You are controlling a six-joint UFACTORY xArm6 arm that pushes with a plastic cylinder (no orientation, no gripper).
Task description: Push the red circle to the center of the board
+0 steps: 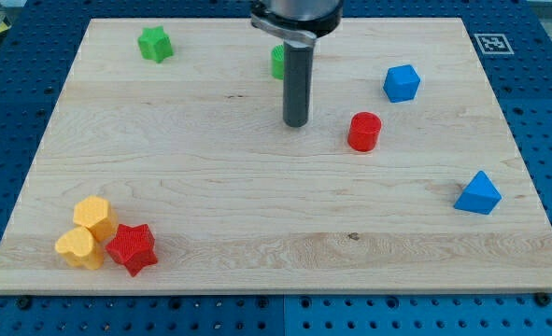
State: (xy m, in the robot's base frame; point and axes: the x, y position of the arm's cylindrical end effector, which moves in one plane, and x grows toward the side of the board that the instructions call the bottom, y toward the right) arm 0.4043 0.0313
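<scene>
Here's the wooden board (257, 215), the biggest thing in play, and everything gets placed off the red circle (364, 132). That circle sits toward the view's right and a touch above the middle of the board, so it needs to travel toward the view's left and slightly down.

The dark rod comes down from the view's top, and my tip (296, 124) rests on the wood to the left of the red circle, near it but clearly apart, no contact. There is no hand to spread or pinch here, just a bare rod end.

Step in hand, as I read it: the approach, with the push itself not begun. My tip is on the wrong side, so the next move calls for rounding the circle to its right flank, then pressing leftward.

Smaller bits now: a blue block (479, 193) lower right of the circle, a blue cube (401, 83) upper right, a green block (277, 62) half hidden behind the rod, a green star (154, 44) far upper left, and far lower left a red star (132, 248) touching two yellow blocks (86, 233).
</scene>
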